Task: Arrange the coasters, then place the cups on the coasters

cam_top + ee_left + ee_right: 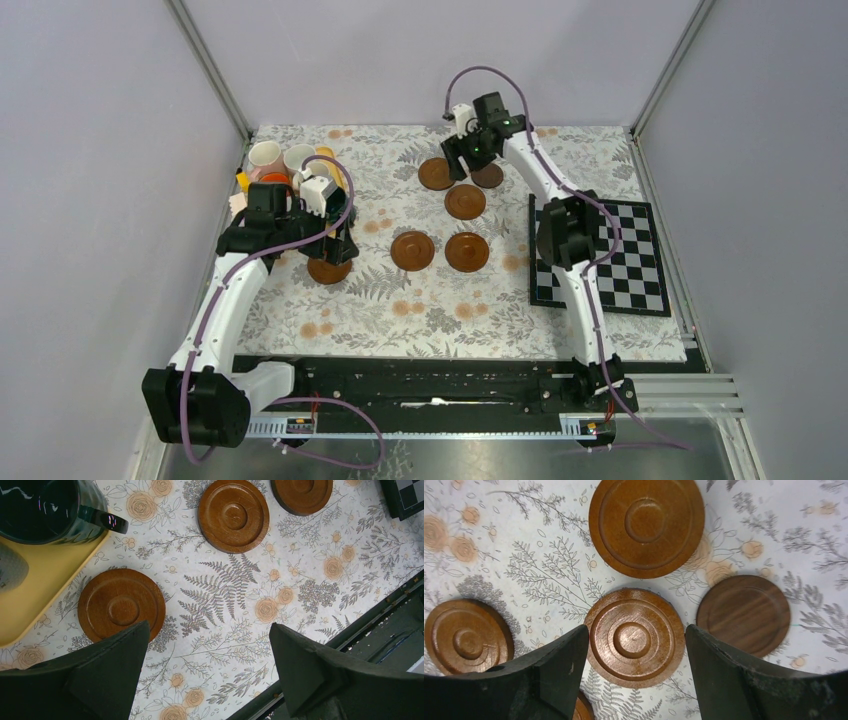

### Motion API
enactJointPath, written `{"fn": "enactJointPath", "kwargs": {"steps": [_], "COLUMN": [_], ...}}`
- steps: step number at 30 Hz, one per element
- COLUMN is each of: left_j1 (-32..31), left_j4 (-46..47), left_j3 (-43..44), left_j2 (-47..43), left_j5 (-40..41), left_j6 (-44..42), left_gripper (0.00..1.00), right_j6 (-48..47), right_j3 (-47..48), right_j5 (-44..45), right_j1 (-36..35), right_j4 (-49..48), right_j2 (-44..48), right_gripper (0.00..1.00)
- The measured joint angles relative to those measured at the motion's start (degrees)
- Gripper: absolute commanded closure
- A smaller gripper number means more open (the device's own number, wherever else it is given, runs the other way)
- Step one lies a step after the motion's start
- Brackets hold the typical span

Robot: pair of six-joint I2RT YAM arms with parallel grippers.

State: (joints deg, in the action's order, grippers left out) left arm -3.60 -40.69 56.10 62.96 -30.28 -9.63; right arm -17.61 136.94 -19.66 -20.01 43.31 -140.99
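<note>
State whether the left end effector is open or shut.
Open. On the left end effector the fingers stand wide apart, with only bare patterned tablecloth between them.

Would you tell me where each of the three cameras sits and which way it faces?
Top external: above and behind the bases, looking down at the table; left arm and right arm show whole.
Left wrist: on the left arm, facing down at a coaster, tray and dark cup; open left gripper at bottom.
Right wrist: on the right arm, facing down at clustered coasters; the right gripper flanks one.
Shared: top and right wrist both show that coaster.
</note>
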Motion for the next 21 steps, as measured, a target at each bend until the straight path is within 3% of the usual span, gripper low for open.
{"fn": "enactJointPath", "kwargs": {"steps": [10,21], "left_j1": [0.00,0.00], "left_j4": [-0.02,-0.02], "left_j3": [0.00,0.00], "left_j2": [0.00,0.00], "left_j5": [-0.28,-0.42], "left_j6": [0.00,0.00], "left_gripper": [0.01,0.01], "right_j6": [0.92,2.25], "right_j3": [0.15,0.81], "right_j5": [4.31,5.68], "right_j1": [-1.81,-2.78], "right_j4": [0.11,-0.48], "right_j2": [-4.33,-6.62], "right_gripper": [0.12,0.12]}}
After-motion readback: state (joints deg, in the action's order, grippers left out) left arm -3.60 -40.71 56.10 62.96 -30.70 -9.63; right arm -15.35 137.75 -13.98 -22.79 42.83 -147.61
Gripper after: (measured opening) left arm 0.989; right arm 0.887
